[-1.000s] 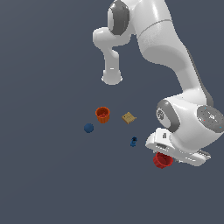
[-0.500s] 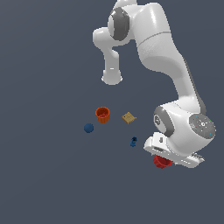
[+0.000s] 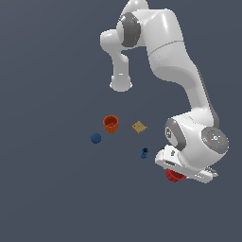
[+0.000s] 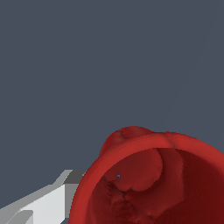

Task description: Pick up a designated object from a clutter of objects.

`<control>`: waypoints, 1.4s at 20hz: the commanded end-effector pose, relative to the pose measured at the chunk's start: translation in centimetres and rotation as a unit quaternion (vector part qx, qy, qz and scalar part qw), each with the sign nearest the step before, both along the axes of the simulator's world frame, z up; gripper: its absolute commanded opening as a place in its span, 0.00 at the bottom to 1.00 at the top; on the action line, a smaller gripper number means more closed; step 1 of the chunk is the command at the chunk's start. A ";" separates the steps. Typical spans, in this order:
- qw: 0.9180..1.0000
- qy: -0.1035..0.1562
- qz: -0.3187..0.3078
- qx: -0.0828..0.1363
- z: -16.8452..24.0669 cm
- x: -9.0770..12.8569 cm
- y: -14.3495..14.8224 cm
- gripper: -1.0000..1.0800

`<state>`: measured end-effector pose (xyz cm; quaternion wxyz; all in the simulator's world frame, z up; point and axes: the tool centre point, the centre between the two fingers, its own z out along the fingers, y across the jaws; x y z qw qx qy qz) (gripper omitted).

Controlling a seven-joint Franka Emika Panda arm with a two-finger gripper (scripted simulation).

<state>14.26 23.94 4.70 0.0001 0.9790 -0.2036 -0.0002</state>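
One red cup — beneath pincer.

Glossy white arm of rounded segments; grey joint caps; pale grey fingers.

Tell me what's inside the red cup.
In the wrist view the red cup holds nothing loose, only its lumpy red floor. Its near side is cropped; in the exterior view the hand covers most of it.

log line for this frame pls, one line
phase: at red cup | claw: over cup, state unclear, one finger beside the rim | orange cup, blue ball, tan square: apart, untouched
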 end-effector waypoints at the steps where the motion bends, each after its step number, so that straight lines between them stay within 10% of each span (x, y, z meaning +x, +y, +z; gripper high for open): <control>1: 1.000 0.000 0.000 0.000 0.0 0.0 0.0 0.00; 28: 1.000 0.000 0.000 0.000 7.3 -3.4 -0.5 0.00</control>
